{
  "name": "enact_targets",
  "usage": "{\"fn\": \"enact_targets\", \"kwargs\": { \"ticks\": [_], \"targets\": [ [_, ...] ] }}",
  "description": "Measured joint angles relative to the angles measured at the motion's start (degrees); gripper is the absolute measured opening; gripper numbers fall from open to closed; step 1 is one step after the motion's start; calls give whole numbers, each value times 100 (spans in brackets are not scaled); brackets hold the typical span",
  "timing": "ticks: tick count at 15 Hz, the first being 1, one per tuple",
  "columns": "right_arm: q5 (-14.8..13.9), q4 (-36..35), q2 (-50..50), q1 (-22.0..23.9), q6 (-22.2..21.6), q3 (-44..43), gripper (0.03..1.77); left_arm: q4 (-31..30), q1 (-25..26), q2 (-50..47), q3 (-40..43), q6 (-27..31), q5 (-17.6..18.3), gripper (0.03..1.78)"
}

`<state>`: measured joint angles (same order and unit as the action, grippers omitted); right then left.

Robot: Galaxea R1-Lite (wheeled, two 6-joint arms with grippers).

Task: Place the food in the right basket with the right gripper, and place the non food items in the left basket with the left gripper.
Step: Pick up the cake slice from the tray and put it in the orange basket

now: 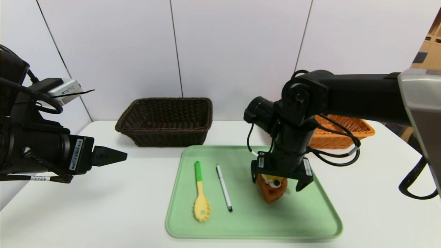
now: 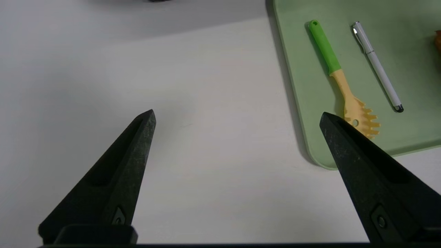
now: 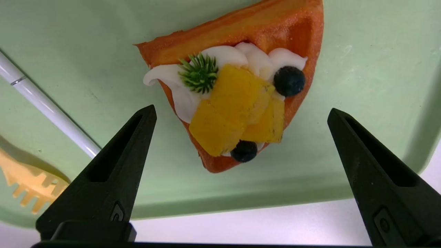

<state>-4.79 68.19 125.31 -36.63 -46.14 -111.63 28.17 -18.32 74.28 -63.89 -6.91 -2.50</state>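
Waffle [image 3: 237,86], lying on the green tray [image 1: 310,220] at about 3 o'clock from the pen [image 1: 224,188], is judged light and rigid, with a slick cream-and-fruit topping best left untouched. A hold across the two bare crust edges is advised. The right gripper [image 1: 280,179] is poised straight above it, pointed down, jaws spread wide to either side and touching nothing. The left gripper [image 2: 237,120] is held slanting down over the desk at 9 o'clock of the tray, jaws likewise apart.
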Motion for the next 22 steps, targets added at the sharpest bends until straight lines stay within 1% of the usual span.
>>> {"fn": "enact_targets", "kwargs": {
  "ticks": [8,20,22],
  "targets": [
    [-17,-44,188,45,163,-9,171,-9,-22,24,4,-13,7,169],
    [-44,-149,179,26,199,-9,171,-1,-22,-24,44,-13,7,169],
    [-33,-155,179,6,194,-9,140,-4,-22,-29,41,-13,2,169]
  ]
}}
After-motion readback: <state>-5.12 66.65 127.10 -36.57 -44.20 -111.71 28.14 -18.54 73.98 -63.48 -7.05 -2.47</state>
